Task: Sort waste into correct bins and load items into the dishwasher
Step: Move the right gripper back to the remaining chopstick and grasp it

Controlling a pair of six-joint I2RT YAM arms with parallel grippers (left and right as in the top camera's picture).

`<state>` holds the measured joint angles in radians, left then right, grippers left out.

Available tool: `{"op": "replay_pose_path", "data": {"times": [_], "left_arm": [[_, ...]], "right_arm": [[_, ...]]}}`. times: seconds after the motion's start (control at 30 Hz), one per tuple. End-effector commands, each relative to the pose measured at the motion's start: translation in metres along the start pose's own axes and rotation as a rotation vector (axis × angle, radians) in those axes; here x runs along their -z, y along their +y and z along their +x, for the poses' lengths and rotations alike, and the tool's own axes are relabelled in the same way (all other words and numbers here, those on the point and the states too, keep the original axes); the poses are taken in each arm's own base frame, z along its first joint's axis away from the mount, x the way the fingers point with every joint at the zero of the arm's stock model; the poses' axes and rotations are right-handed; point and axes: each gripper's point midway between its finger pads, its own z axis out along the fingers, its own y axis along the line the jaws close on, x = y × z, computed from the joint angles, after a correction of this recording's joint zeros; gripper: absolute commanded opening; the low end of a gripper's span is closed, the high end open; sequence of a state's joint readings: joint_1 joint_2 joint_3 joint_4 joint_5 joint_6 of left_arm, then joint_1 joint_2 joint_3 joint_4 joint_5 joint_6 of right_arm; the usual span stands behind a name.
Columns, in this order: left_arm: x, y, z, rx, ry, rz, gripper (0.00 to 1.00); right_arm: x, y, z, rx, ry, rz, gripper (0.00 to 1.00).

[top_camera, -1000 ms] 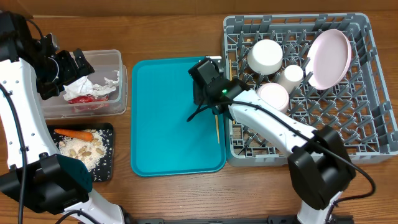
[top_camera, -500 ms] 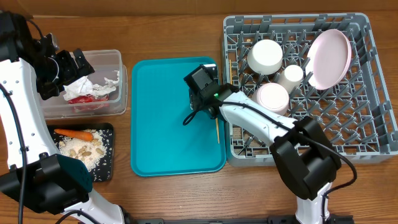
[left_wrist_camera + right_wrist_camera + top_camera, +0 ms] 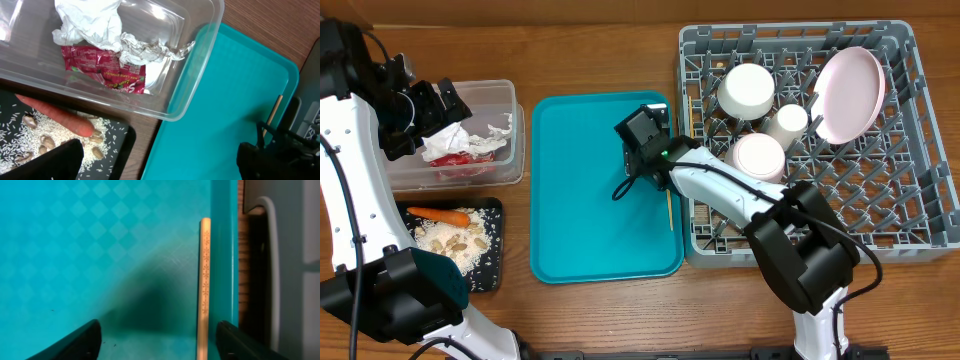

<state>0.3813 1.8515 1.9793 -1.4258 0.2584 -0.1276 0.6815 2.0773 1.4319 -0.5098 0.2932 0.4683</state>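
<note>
The clear tub (image 3: 510,100) holds the white napkin (image 3: 92,22) and the red-and-silver wrapper (image 3: 102,67). On the black tray (image 3: 492,262) lie the carrot (image 3: 57,116), rice and peanuts (image 3: 42,145). My left gripper (image 3: 160,167) hangs open above the clear tub, holding nothing. My right gripper (image 3: 157,347) is open low over the teal tray (image 3: 580,220). A wooden chopstick (image 3: 205,280) lies between its fingers, close to the right fingertip (image 3: 245,342). The grey dishwasher rack (image 3: 920,215) holds the pink plate (image 3: 850,95), two bowls (image 3: 748,90) (image 3: 760,155) and a cup (image 3: 787,122).
The chopstick (image 3: 669,208) lies along the teal tray's right rim, right beside the rack's wall. The wooden table (image 3: 600,50) shows around everything. The tub and black tray sit at the far left, one behind the other.
My right gripper has come down over the teal tray and its jaws have spread wider. The left arm and the waste have not moved.
</note>
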Motion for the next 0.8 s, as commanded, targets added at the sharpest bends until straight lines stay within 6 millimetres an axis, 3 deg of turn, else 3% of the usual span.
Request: {"op": "replay_pose_path", "data": {"times": [0.0,0.47,0.77], "left_arm": [[0.012,-0.007,-0.002,-0.004,-0.032,0.02,1.0],[0.012,-0.007,-0.002,-0.004,-0.032,0.02,1.0],[0.012,-0.007,-0.002,-0.004,-0.033,0.02,1.0]], "right_arm": [[-0.005,-0.005,0.001,-0.011,-0.004,0.023,0.79],[-0.007,-0.001,0.003,-0.089,0.007,-0.001,0.8],[-0.027,0.004,0.018,-0.08,0.049,-0.014,0.82]]}}
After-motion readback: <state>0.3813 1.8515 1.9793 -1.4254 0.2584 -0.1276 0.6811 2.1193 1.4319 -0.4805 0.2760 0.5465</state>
